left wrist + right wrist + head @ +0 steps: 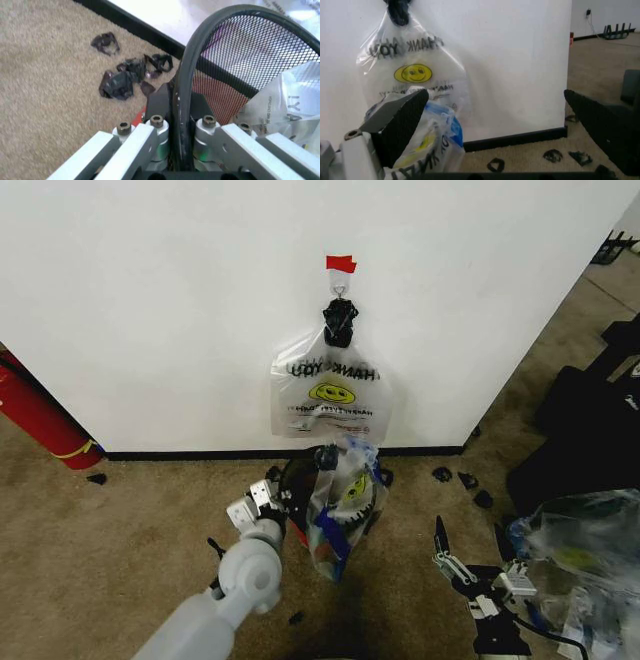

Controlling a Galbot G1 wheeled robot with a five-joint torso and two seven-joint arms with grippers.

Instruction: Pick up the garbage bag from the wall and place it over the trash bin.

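Note:
The trash bin (298, 480), black mesh, stands on the carpet against the wall (150, 310). The garbage bag (345, 500), see-through with blue patches and a yellow smiley, lies over the bin's right side and hangs down its front. My left gripper (268, 498) is at the bin's left edge. In the left wrist view the bin's rim (181, 86) runs between the fingers (209, 125), which are shut on it. My right gripper (470, 555) hovers high to the bin's right, open and holding nothing. Its wrist view shows the garbage bag (437, 131) beyond its left finger.
A whitish smiley bag (330, 395) with black lettering hangs from the hook (340, 283) under red tape. A red cylinder (40, 420) leans at the left. Black scraps (470, 485) litter the carpet. A clear bag pile (585, 550) and dark cases (590, 430) crowd the right.

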